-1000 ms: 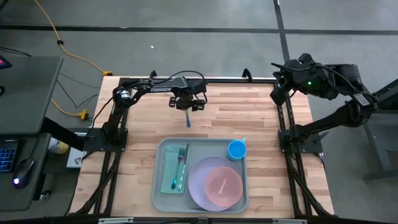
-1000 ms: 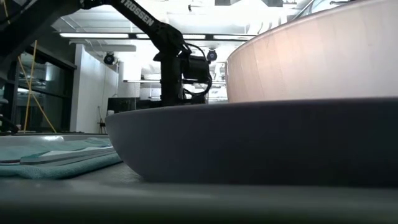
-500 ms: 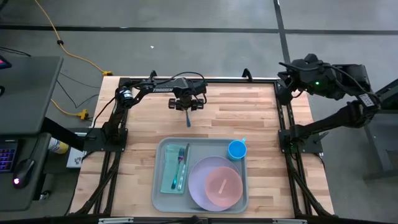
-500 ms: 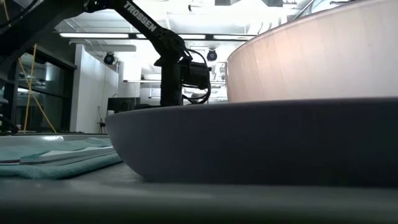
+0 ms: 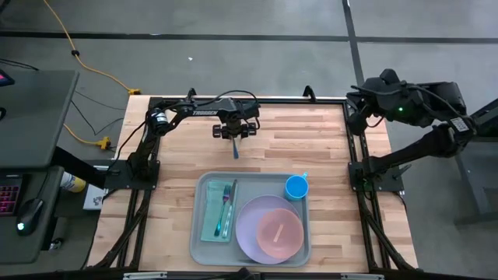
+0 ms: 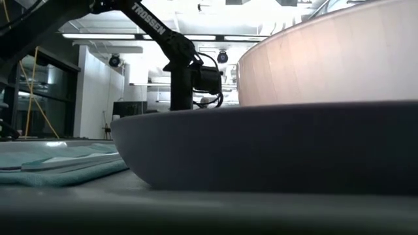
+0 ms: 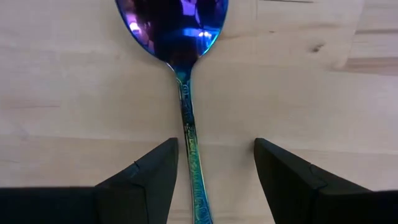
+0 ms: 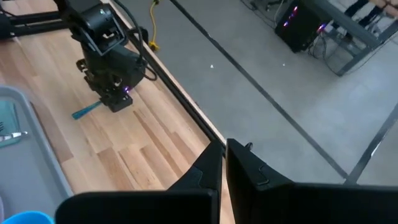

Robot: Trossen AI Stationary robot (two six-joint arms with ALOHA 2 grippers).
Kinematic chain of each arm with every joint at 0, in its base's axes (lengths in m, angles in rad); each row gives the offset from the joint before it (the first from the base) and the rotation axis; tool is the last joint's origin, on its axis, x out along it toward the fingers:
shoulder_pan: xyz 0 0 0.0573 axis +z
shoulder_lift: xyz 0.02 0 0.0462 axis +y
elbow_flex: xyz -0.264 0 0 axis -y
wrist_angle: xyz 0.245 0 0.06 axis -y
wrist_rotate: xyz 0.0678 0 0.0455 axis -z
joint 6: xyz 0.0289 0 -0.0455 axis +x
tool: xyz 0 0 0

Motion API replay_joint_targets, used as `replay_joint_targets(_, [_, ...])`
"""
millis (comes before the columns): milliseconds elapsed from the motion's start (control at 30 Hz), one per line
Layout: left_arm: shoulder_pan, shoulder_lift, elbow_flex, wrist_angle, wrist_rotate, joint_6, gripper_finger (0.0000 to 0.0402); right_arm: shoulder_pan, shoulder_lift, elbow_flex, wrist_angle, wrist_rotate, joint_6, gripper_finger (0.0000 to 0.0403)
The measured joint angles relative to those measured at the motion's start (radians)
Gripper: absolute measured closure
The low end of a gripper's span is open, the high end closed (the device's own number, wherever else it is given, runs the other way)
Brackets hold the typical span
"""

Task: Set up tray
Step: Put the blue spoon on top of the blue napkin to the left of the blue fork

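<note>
Well, nearest to where I stand at the front edge of the wooden table (image 5: 171, 167) sits the tray (image 5: 204, 250), the big pale grey-green one with the raised rim, well short of the left pincer (image 5: 235, 134) and on the near side of it. On it a lavender plate (image 5: 249, 229) carries a pinkish bowl (image 5: 278, 234), a folded teal napkin (image 5: 212, 214) lies along the side away from the bowl with a fork (image 5: 226, 204) on top, and a small blue cup (image 5: 296, 187) stands in the tray's far corner beside the plate. Beyond the tray comes a stretch of bare wood, and then a spoon (image 7: 184, 74) with a shimmering blue-violet bowl lies flat on the boards. The left pincer hangs directly over the spoon, its two dark fingers (image 7: 144, 180) spread apart with the handle running between them, nearer one finger than the other, neither finger touching it. Farther off and to the side, past the table's far corner, the right pincer (image 8: 224, 163) is held up clear of the table, its fingers pressed together with nothing between them.
</note>
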Motion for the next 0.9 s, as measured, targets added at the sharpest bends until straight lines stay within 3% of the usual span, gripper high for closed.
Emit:
replay_joint_targets(333, [0.006,0.0,-0.001,-0.004,-0.019,0.005,0.0178,0.107,0.0,0.0,-0.001,0.061,0.037,0.0403])
replay_joint_targets(767, [0.005,0.002,0.0,0.002,-0.053,0.021,0.0378,0.17,0.0,0.0,-0.029,0.098,0.085,0.0403])
replay_joint_targets(900, [0.006,0.001,-0.001,-0.009,-0.074,0.064,0.0383,0.193,0.0,0.0,-0.041,0.122,0.109,0.0403])
